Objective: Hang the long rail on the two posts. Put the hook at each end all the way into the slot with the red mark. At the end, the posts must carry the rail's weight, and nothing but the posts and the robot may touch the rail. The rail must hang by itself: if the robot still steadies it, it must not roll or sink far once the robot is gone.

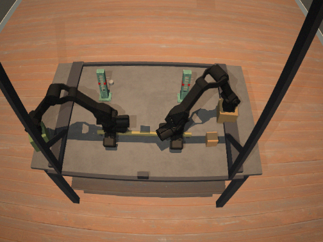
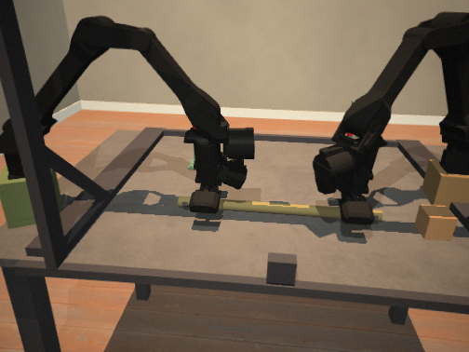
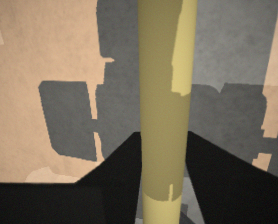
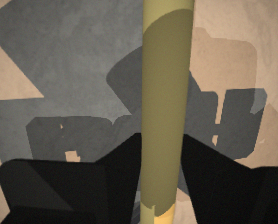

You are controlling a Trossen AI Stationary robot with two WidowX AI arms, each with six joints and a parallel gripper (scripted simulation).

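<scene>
The long yellow rail (image 1: 141, 133) (image 2: 288, 209) (image 3: 165, 110) (image 4: 164, 100) lies left to right, at or just above the table top; its hooks are not clear to see. My left gripper (image 1: 109, 140) (image 2: 205, 201) (image 3: 162, 138) is shut on the rail near its left end. My right gripper (image 1: 176, 143) (image 2: 357, 211) (image 4: 160, 140) is shut on it near its right end. The left green post (image 1: 102, 86) and the right green post (image 1: 186, 82) stand upright farther back, with red marks at their slots. In the exterior view the arms hide most of both posts.
A small orange block (image 1: 211, 139) (image 2: 435, 223) is just beyond the rail's right end. A larger orange box (image 1: 227, 116) is at the right arm's base, a green box (image 1: 38, 142) (image 2: 18, 202) at the left arm's. A dark block (image 1: 143, 175) (image 2: 281, 269) is at the front edge.
</scene>
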